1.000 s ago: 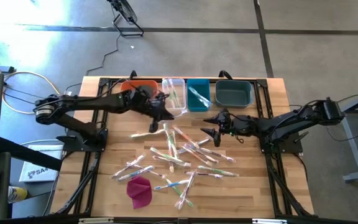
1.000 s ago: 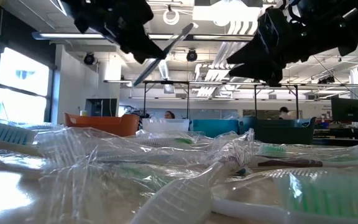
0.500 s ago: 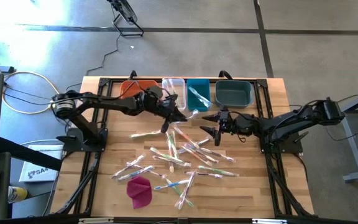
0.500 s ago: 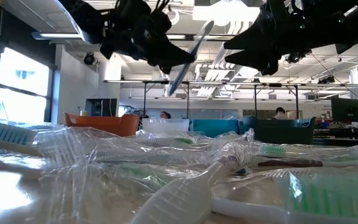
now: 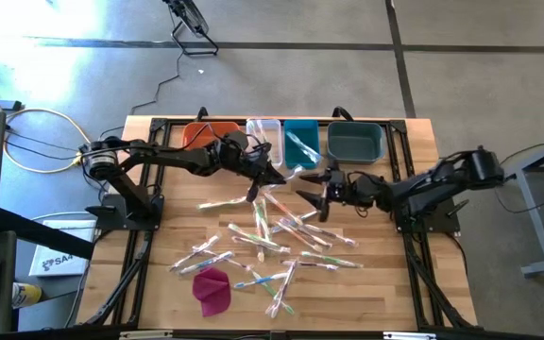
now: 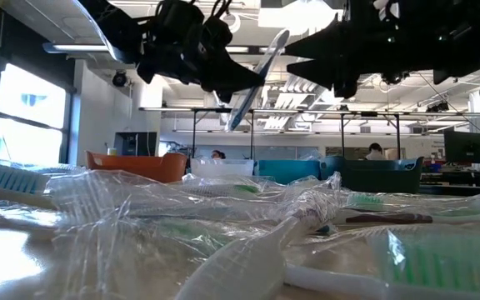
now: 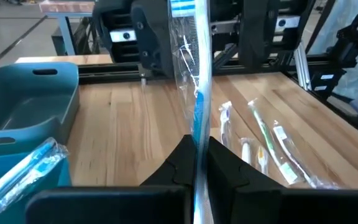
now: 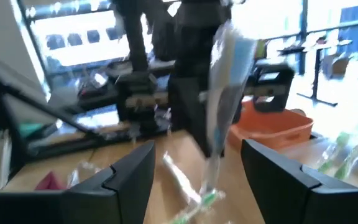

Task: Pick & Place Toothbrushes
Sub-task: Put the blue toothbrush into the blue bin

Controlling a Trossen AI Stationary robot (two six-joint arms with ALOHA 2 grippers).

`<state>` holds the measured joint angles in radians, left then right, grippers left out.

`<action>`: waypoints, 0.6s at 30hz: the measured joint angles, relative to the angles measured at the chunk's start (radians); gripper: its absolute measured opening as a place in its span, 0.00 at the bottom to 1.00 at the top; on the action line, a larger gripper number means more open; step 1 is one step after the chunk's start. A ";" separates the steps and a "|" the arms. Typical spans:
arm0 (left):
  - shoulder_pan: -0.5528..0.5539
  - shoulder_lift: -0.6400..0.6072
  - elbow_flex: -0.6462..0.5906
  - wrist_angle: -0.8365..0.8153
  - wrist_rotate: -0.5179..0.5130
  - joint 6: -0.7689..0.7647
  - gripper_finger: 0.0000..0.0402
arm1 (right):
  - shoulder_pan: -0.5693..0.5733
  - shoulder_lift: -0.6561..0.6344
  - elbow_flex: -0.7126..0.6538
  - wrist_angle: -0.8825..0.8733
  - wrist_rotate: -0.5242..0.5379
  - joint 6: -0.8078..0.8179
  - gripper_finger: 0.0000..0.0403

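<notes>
Counter [image 5: 159,283] of pale wood is carrying everything, with four bins lining its far edge: an orange bin [image 5: 199,133], a clear bin [image 5: 263,138], a teal bin [image 5: 300,142] and a dark grey-blue bin [image 5: 355,142]. Toothbrushes [image 5: 272,231] in clear wrappers are lying scattered across the counter's middle, and a magenta cloth lump [image 5: 212,289] is sitting near the front edge. The left tool [image 5: 274,177] is hanging above the counter just in front of the clear and teal bins, pinching one wrapped blue toothbrush [image 7: 194,93] between its closed fingers, the brush sticking out past them. The right tool [image 5: 312,189] is hovering just beside it, fingers spread wide and holding nothing.
</notes>
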<state>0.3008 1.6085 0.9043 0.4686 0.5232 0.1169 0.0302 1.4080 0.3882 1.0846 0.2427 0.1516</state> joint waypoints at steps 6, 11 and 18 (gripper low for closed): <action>0.000 0.000 0.000 -0.001 0.000 0.000 0.03 | -0.029 0.102 0.000 0.159 0.019 0.001 0.57; 0.000 0.000 0.000 -0.009 0.001 0.000 0.03 | -0.058 0.143 0.027 0.204 -0.042 0.007 0.57; 0.000 0.000 0.000 -0.023 0.001 0.000 0.03 | -0.071 0.188 0.112 0.186 -0.094 -0.015 0.55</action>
<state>0.3008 1.6085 0.9043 0.4457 0.5240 0.1168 -0.0406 1.5955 0.5006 1.2706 0.1486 0.1361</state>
